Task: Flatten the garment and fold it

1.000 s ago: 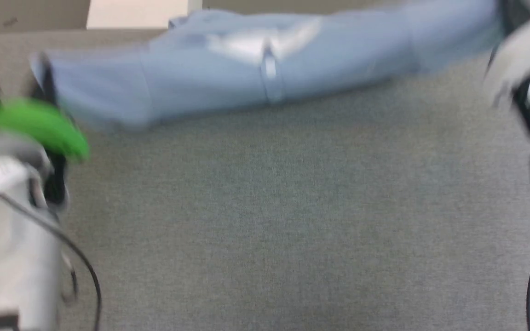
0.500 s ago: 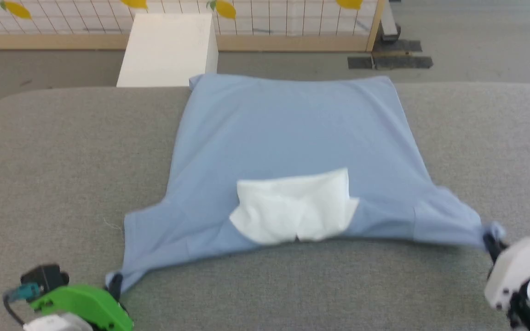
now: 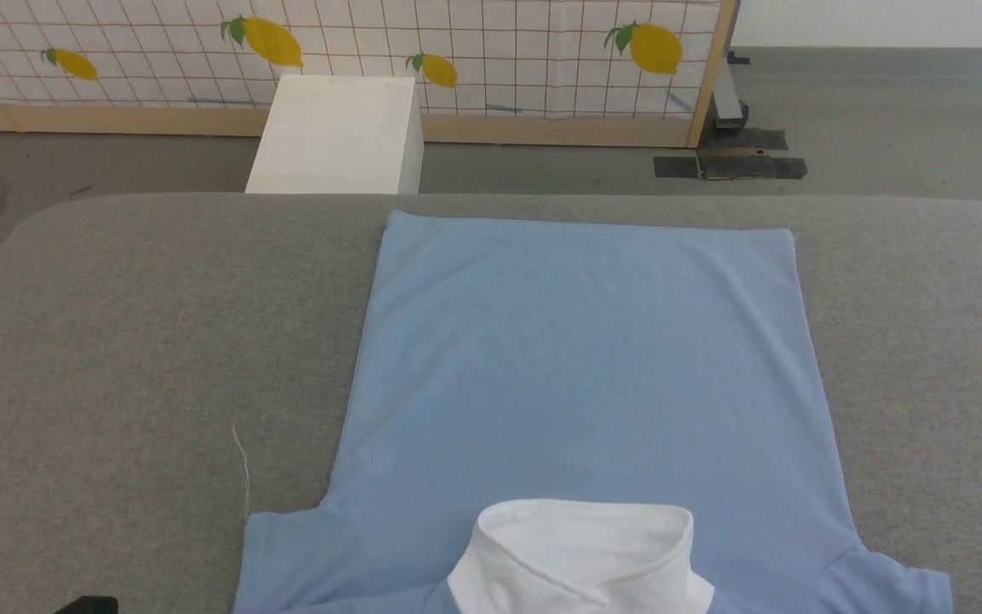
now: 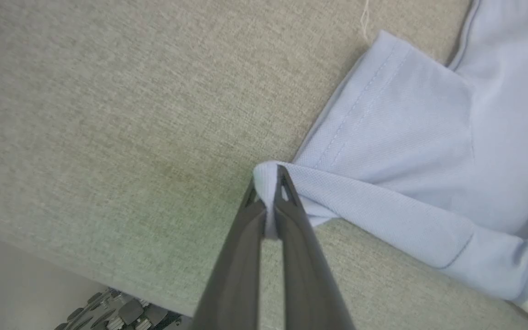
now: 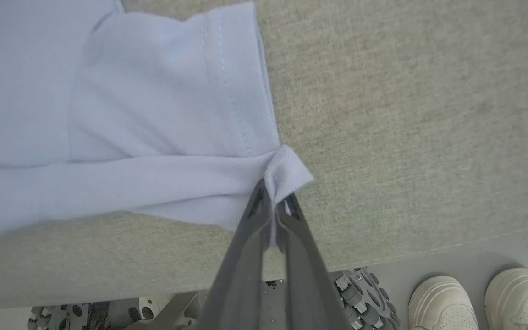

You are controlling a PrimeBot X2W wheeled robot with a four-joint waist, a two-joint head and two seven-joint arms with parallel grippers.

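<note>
A grey fabric-covered counter spreads out ahead of me. Past its far edge is a grey floor, where a white box stands in front of a tiled panel printed with yellow lemons. The garment lies flat on the counter and stretches away from my two sets of fingers. Its straight hem is at the far end and its white collar at the near end, roughly midway between the two pinches. The body looks smooth, with only faint creases.

My left fingers are clenched on the outer near corner of the left sleeve, and a small nub of blue cloth sticks out past the tips. From that pinch a rolled edge of cloth runs off toward the collar. The rest of the sleeve lies flat on the counter just beyond the tips. A loose pale thread lies on the counter beyond the sleeve.

My right fingers are clamped the same way on the outer near corner of the right sleeve, the cloth bunched into a little flap at the tips. Both pinches sit close to the counter's near edge. Behind my right fingers, down past that edge, I see the wheels of my base and a person's pair of white shoes on the floor.
</note>
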